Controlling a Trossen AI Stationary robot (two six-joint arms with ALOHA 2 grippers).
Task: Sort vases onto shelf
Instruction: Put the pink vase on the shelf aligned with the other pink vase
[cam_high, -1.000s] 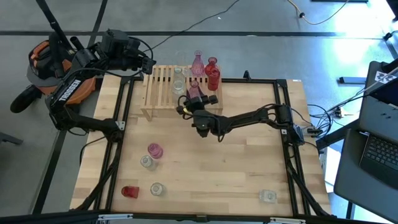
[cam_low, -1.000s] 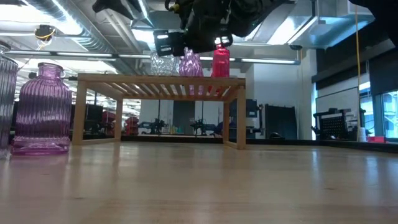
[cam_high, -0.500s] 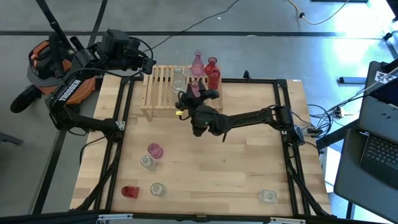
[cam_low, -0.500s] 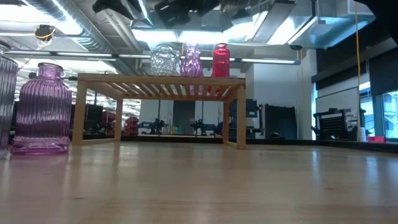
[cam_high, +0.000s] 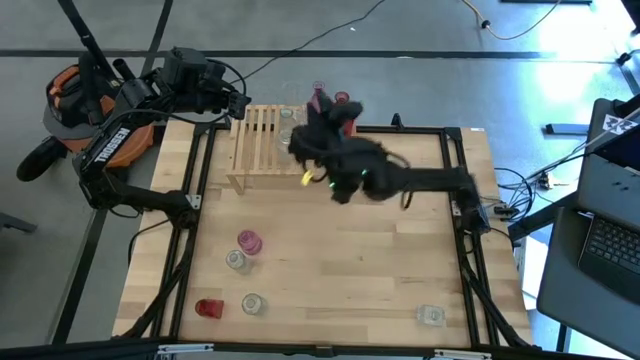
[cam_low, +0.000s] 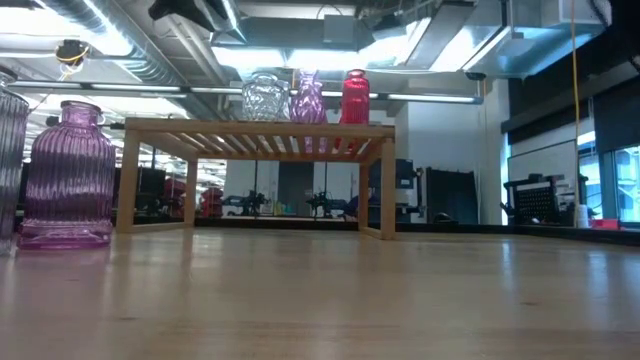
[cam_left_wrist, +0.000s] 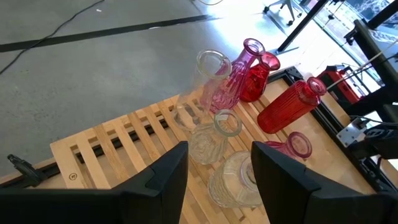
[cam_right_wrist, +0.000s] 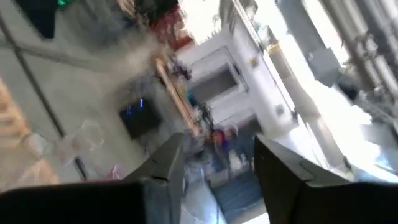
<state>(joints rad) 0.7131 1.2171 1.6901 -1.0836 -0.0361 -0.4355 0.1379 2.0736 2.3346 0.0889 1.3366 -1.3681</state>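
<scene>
right arm (cam_high: 400, 180) motion-blurred, its tool hiding shelf (cam_high: 262, 150) end, vases

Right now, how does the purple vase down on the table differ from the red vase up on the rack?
The purple vase stands on the bare tabletop, off to one side by other loose vases; the red vase stands on the rack in a row with a clear one and a pink one. The purple vase is pale, see-through violet; the red vase is a deep, strong red. Both are ribbed glass, upright, and held by no gripper.
</scene>
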